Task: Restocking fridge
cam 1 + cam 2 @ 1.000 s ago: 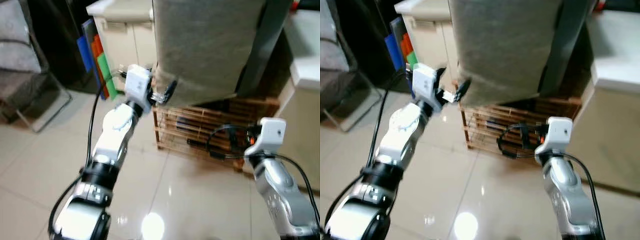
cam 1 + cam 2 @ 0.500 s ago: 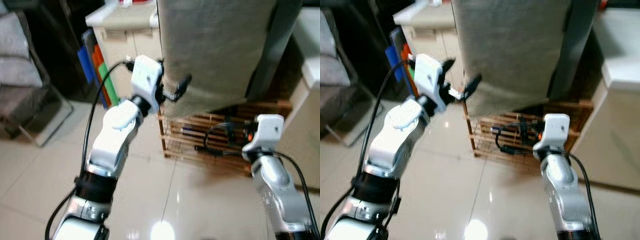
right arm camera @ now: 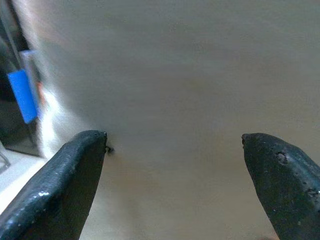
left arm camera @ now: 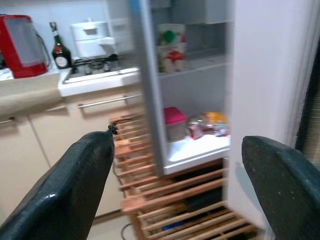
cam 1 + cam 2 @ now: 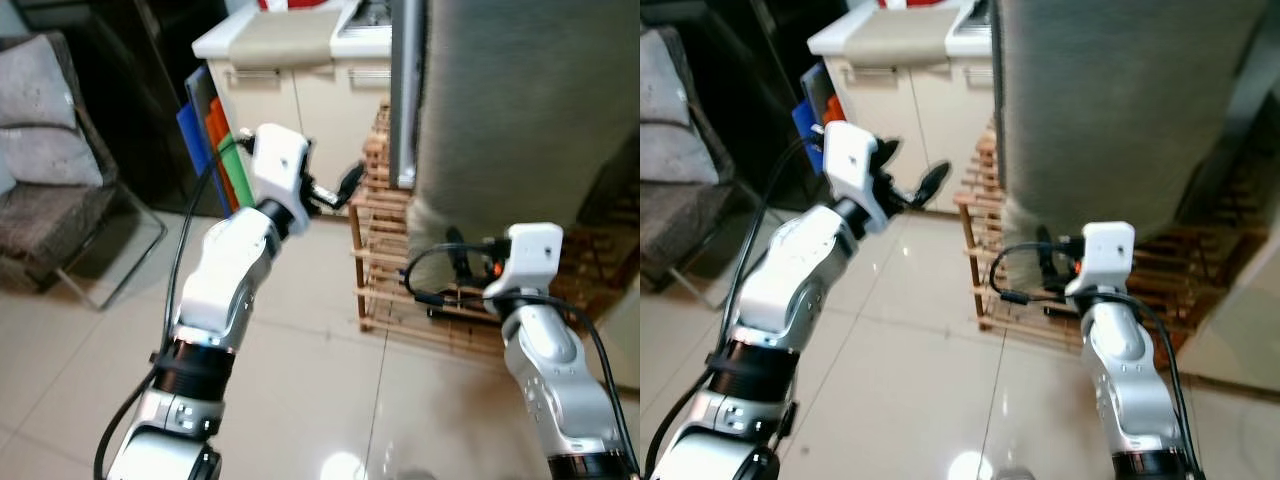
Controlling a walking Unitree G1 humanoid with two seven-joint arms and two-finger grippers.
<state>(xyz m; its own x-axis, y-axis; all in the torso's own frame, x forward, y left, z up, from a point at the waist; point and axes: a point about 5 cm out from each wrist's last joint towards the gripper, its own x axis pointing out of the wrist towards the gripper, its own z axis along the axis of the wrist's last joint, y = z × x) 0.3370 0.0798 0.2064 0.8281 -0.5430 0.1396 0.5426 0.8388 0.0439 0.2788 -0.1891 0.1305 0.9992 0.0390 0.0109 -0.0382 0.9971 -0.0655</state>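
Observation:
The fridge's grey door [image 5: 520, 100] stands swung open at the right. Past its edge, the left wrist view looks into the fridge: a pink-lidded tub [image 4: 175, 122] and a bagged item [image 4: 210, 125] lie on a white shelf, with a carton [image 4: 170, 47] on the shelf above. My left gripper [image 5: 910, 168] is raised just left of the door edge, open and holding nothing. My right gripper [image 5: 455, 255] is lower, pointing at the door's outer face [image 3: 170, 75] from close by, and it is open.
A wooden slatted rack [image 5: 400, 270] stands on the floor under the fridge. Behind it is a cream cabinet [image 5: 300, 90] with a red appliance [image 4: 20, 45], a bottle [image 4: 61, 52] and a white pot [image 4: 92, 37]. Coloured boards [image 5: 215, 140] lean at its left. A cushioned chair [image 5: 50, 170] is far left.
The whole view has shifted. The grey door has swung to the right and now shows its edge. My left gripper, which was at the door's lower corner, is now apart from it.

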